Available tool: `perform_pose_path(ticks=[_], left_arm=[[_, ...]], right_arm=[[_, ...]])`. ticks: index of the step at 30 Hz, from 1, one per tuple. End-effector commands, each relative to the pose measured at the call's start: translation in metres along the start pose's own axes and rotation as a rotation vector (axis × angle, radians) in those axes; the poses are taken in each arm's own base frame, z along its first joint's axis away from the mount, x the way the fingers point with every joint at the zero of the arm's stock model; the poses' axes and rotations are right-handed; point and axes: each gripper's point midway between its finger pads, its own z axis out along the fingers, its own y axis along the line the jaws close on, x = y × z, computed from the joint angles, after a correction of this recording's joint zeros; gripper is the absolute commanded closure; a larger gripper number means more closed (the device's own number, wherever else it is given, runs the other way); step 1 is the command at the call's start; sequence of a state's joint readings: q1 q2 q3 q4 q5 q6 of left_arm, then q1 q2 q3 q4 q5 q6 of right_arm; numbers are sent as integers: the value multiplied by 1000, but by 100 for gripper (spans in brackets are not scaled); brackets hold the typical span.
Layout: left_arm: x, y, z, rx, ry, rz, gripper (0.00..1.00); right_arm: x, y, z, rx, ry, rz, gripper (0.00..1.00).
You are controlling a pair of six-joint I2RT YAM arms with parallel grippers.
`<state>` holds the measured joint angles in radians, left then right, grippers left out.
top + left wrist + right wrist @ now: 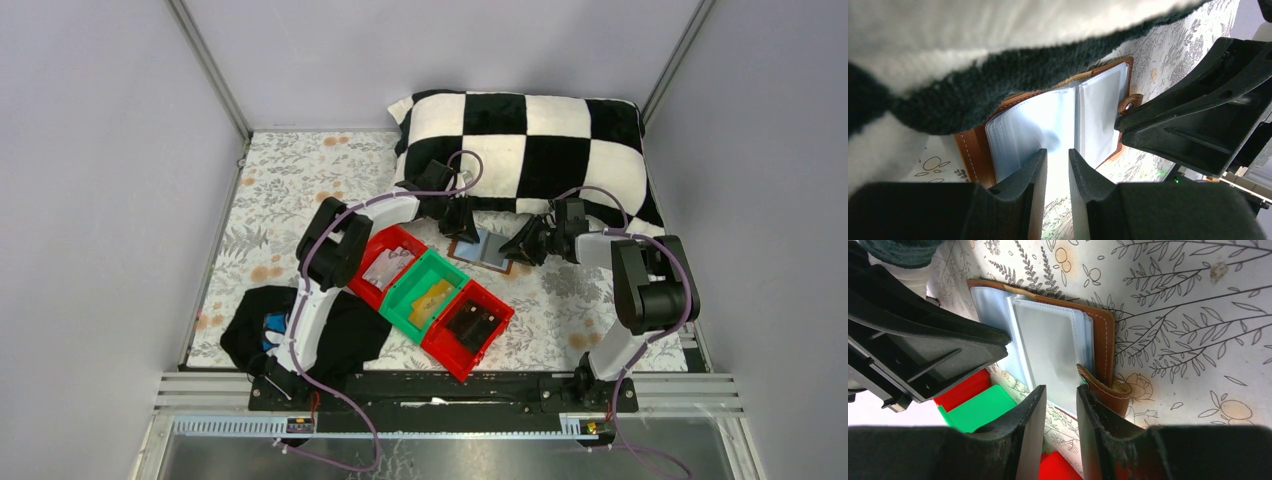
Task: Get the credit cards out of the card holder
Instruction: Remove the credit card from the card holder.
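three grey walls (100, 150), floral tablecloth (290, 190) under card holder (487, 247)

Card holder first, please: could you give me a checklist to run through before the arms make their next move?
1. Open holder, sleeves up: ok.
2. Left gripper and right gripper both at the holder: ok.
3. Jaws gripping anything: cannot tell; both stand narrowly apart.
4. Sleeves showing what they hold: cannot tell; they look pale and glossy.
5. Pillow clear of the holder: not ok; it hides the far edge in the left wrist view.
6. Strap clear of the right gripper: not ok; it lies right beside one finger.
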<state>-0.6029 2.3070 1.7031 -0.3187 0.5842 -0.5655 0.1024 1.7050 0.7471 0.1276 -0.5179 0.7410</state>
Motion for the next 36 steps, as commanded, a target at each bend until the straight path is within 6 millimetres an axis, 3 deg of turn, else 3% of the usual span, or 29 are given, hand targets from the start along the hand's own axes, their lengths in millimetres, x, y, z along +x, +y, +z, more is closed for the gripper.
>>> perform_pose_path(ticks=[1,8,18,36], left_arm=[[22,22,14,-48,77,-46,73],[24,20,16,-44,84,-40,73],[23,17,8,-66,77,-15,73],[35,19,17,-63,122,-14,73]], right_arm=[[-1,6,3,-55,1,6,63],[-1,29,-1,-150,17,-7,63],[-2,-10,-6,56,-42,-28,63],[7,-24,-2,112,-26,-86,60]])
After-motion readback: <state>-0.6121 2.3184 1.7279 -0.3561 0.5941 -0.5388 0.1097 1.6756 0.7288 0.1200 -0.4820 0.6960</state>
